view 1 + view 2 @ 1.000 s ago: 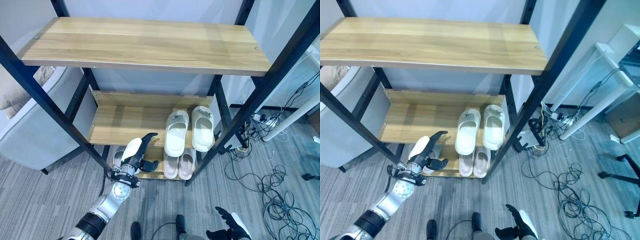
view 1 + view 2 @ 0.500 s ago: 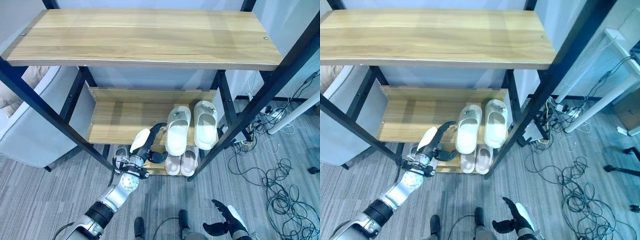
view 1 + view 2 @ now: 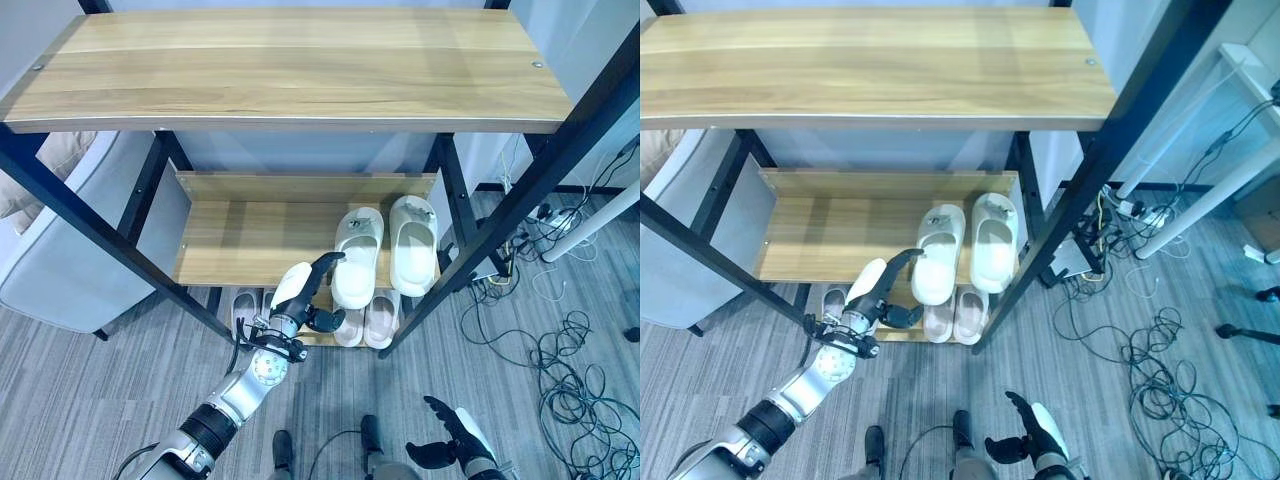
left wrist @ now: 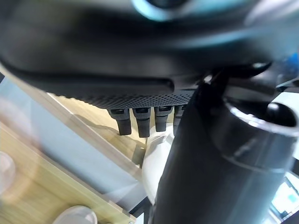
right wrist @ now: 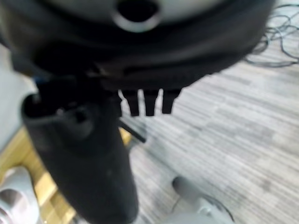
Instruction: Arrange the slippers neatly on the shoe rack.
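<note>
Care suits the left hand (image 3: 300, 296), fingers spread and empty, nudging the white slipper (image 3: 356, 258) square beside its mate (image 3: 412, 245) on the shelf (image 3: 240, 245).

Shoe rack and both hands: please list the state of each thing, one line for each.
Left hand: open, fingers reaching to the white pair's left side.
Right hand: open, low, holding nothing.
White pair: side by side on the middle shelf, right end.
Pink pair: side by side on the bottom shelf.
Grey slipper: bottom shelf, left of the hand.
Top shelf: bare.
</note>
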Controlling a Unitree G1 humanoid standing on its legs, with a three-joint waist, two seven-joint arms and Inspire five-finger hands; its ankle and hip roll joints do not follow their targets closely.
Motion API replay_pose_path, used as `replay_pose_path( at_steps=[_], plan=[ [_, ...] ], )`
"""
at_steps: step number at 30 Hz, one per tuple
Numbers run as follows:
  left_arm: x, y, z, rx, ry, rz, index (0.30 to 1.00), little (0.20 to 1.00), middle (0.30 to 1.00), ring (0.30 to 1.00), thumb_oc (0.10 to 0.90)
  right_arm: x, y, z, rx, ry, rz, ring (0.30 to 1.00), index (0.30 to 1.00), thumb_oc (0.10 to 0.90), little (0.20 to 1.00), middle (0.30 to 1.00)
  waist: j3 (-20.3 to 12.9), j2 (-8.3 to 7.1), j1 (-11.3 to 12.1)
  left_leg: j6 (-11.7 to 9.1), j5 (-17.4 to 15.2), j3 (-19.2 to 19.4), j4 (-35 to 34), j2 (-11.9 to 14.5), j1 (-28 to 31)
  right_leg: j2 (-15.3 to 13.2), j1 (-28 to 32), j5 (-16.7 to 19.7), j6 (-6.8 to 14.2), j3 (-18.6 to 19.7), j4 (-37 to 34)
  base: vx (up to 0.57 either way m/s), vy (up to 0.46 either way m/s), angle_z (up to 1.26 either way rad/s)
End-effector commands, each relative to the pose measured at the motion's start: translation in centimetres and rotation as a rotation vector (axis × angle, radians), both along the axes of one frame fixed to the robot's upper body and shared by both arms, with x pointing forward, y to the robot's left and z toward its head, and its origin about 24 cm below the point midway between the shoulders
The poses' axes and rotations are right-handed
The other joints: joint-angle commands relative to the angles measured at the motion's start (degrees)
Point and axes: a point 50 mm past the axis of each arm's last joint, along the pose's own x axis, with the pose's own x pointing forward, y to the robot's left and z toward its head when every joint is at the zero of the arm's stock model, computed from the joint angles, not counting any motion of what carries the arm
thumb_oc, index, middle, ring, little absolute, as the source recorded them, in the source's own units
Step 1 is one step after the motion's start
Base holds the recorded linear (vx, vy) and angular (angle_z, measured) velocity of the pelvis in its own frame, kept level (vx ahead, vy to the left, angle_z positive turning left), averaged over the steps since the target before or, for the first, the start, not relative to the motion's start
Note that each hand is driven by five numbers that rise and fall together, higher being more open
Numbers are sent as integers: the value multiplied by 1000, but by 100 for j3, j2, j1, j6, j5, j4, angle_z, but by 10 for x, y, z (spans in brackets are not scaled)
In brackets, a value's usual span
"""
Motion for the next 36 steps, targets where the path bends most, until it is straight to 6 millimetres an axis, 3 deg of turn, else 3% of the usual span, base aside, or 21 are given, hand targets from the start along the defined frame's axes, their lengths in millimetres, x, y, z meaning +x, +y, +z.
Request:
replay_pose_path(
  at_steps=[1,11,36],
  plan=[
    [32,-20,57,-21,-230,-62,900,900,900,900,800,19,-7,23,6,-162,-15,900,900,800,900,900,17,-154,-67,98,-447,89,19,-288,-155,-26,9,-635,233,-29,75,0,0,0],
    [33,-26,63,-106,-206,-76,900,900,900,900,800,17,-7,21,9,-148,-16,900,900,800,900,900,7,-149,-94,85,-448,124,19,-266,-127,-26,25,-641,241,-39,75,0,0,0],
    [40,-44,68,-123,-191,-113,900,900,900,900,800,13,-10,20,7,-121,-5,900,900,800,900,900,-48,-105,-191,59,-442,201,19,-226,-198,-26,-75,-621,247,-25,75,0,0,0]
  ],
)
